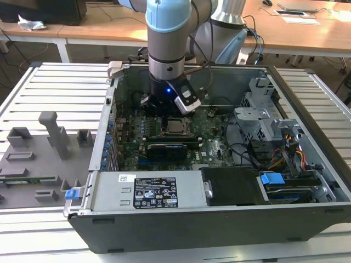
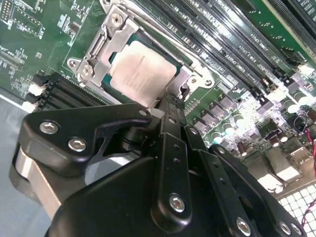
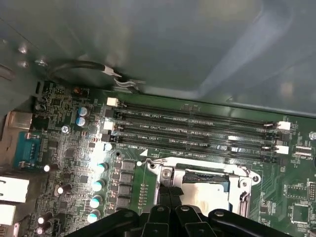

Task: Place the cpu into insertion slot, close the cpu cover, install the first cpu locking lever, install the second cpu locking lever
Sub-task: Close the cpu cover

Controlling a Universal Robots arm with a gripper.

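The cpu [image 2: 142, 72] lies pale and flat in the insertion slot [image 1: 176, 127] on the green board. The silvery cpu cover [image 2: 97, 48] lies down over its edges, its window framing the chip. In both wrist views my gripper [image 2: 170, 102] is shut, its black fingertips [image 3: 169, 193] pressed together right at the socket's rim with nothing visible between them. In the first wrist view the cpu [image 3: 207, 196] shows just beyond the tips, inside the cpu cover [image 3: 165, 173]. In the exterior view the gripper [image 1: 164, 111] hangs low inside the case, beside the slot on the exterior view's left.
Black memory slots [image 3: 197, 131] run along one side of the socket. A long black expansion card [image 1: 170, 149] lies near it. The case walls [image 3: 173, 44], a drive cage [image 1: 263, 118] and a power supply [image 1: 148, 192] hem the board in. A grey fixture tray [image 1: 38, 153] lies outside.
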